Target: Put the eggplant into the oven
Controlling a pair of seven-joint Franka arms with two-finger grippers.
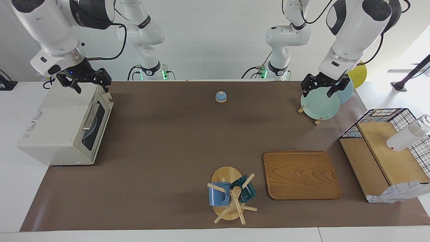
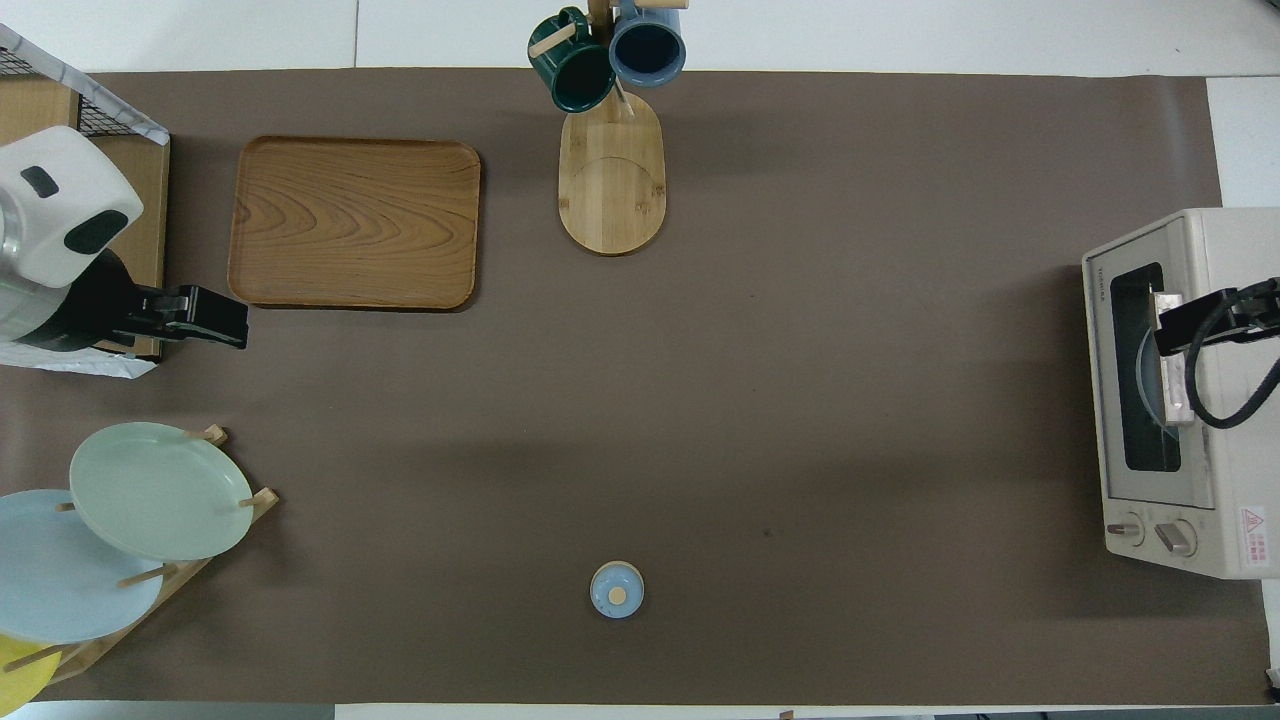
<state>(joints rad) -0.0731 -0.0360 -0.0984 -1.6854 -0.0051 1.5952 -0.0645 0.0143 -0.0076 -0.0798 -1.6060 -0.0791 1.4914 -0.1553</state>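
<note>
The eggplant is not in view. The cream-white oven [image 1: 57, 131] stands at the right arm's end of the table, and it also shows in the overhead view [image 2: 1235, 400]. Its glass door is shut, with the bar handle [image 1: 90, 117] on it, and a pale plate edge shows through the window. My right gripper [image 1: 88, 84] hangs open and empty just above the oven's top, near the middle of its door side; in the overhead view it [image 2: 1170, 325] covers the door handle. My left gripper [image 1: 322, 90] hangs open and empty over the table between the plate rack [image 1: 319, 106] and the wooden tray.
A wooden tray [image 1: 300, 174] and a mug tree [image 1: 231, 195] with two mugs stand farthest from the robots. A small blue bell [image 1: 221, 96] sits mid-table near the robots. A wire basket with wooden boards [image 1: 386, 151] and a white bottle [image 1: 404, 137] stand at the left arm's end.
</note>
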